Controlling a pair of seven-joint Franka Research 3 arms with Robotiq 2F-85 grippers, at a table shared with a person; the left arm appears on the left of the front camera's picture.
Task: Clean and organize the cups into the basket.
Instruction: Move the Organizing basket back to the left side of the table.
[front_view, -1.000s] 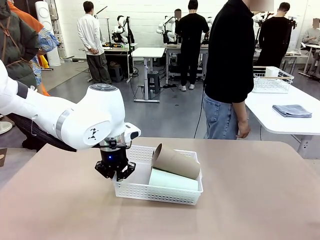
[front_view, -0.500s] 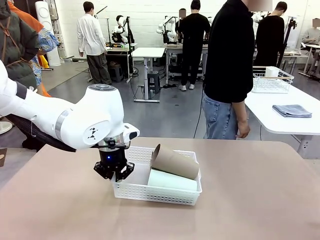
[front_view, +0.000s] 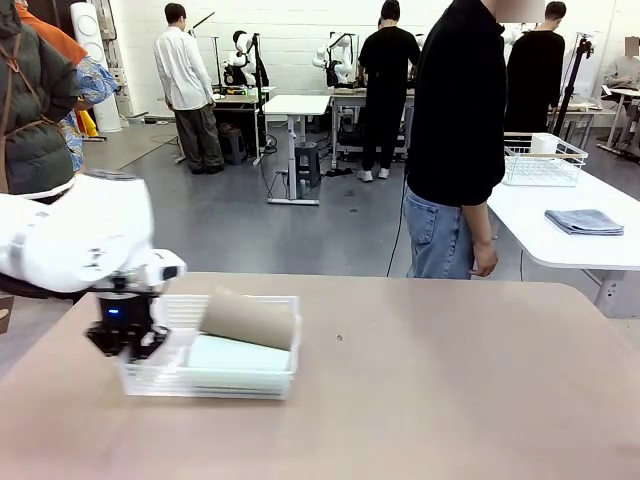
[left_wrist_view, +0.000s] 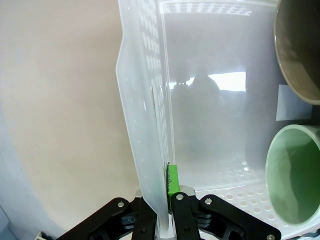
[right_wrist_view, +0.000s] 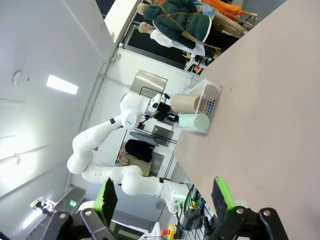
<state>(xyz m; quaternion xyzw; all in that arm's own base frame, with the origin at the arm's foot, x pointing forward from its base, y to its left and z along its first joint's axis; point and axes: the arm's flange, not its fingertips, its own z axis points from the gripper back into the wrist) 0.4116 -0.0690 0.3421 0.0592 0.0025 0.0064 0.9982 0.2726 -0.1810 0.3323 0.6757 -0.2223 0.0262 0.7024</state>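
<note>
On the table (front_view: 420, 380), both cups (front_view: 250, 320) lie lengthwise across the basket (front_view: 205, 385).

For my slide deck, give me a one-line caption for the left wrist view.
Left hand clamped on the white basket's side wall, with tan cup and mint cup lying inside.

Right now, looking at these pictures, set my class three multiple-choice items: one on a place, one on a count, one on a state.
1. Where does the tan cup lie?
A. beside the mint cup, in the basket
B. on the bare table
C. in a person's hand

2. How many cups are in the basket?
A. one
B. two
C. four

3. What is the left gripper doing?
A. hanging open
B. holding a cup
C. clamping the basket's wall

Answers:
1 A, it rests beside the mint cup.
2 B, one tan, one mint.
3 C, its fingers pinch the wall.
</note>
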